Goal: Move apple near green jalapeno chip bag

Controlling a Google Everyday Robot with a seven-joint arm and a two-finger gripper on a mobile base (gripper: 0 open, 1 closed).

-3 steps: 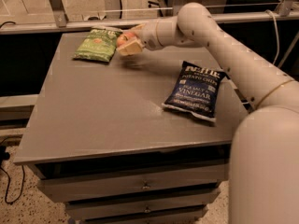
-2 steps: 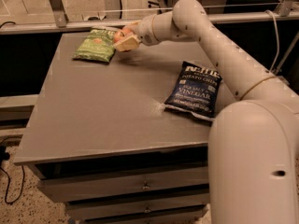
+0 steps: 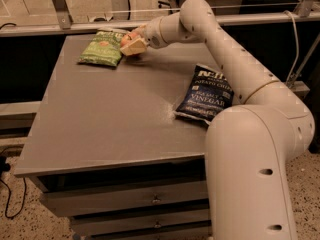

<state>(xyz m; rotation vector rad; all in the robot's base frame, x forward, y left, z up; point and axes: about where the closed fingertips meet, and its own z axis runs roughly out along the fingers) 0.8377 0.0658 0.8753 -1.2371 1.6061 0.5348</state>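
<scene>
The green jalapeno chip bag (image 3: 101,48) lies flat at the far left of the grey table (image 3: 110,119). My gripper (image 3: 131,43) is at the far end of the table, right beside the bag's right edge. It is opening around the apple (image 3: 126,38), a small red-orange shape showing between the pale fingers (image 3: 134,47). The apple sits low at the table top, close to the bag. Most of the apple is hidden by the fingers.
A dark blue vinegar chip bag (image 3: 206,94) lies at the table's right side, next to my arm (image 3: 235,69). Drawers (image 3: 150,204) run below the table front. A metal rail (image 3: 75,26) runs behind the table.
The gripper with the apple has moved a little further left and back, closer to the green bag.
</scene>
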